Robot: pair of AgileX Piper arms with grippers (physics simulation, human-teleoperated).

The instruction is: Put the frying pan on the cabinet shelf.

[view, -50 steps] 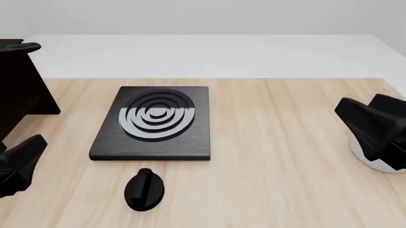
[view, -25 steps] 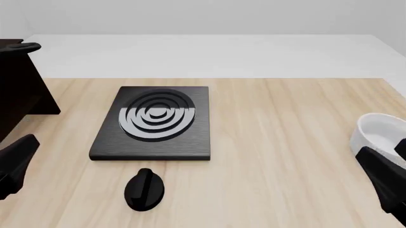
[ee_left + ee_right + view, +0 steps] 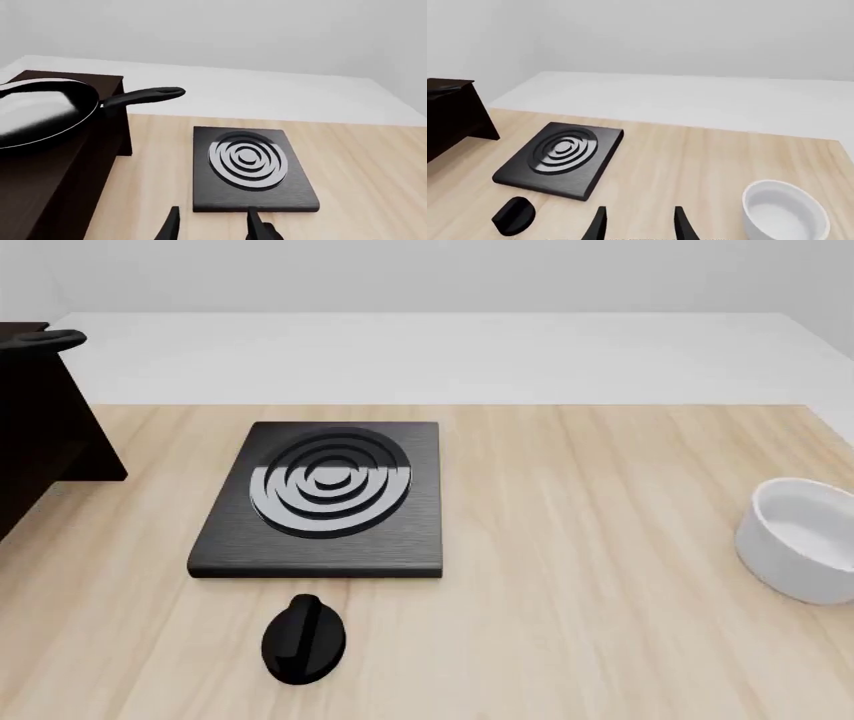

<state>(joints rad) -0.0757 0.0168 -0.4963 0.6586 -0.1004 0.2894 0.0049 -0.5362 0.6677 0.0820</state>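
The frying pan [image 3: 41, 114], glossy black with a shiny rim, rests on the dark cabinet shelf [image 3: 47, 175]. Its long handle [image 3: 143, 96] sticks out past the cabinet's edge. In the front view only the handle's tip [image 3: 48, 339] shows above the cabinet [image 3: 40, 440] at the far left. My left gripper [image 3: 212, 227] is open and holds nothing, well back from the pan and above the table. My right gripper [image 3: 639, 229] is open too, over the table's near side. Neither gripper appears in the front view.
A black square stove plate [image 3: 327, 495] with rings lies at the table's middle left. A black knob [image 3: 304, 638] sits in front of it. A white bowl [image 3: 807, 550] stands at the right edge. The table's far edge meets a pale floor.
Both arms have drawn back out of the front view, the left toward the lower left and the right toward the lower right. The white bowl is now uncovered.
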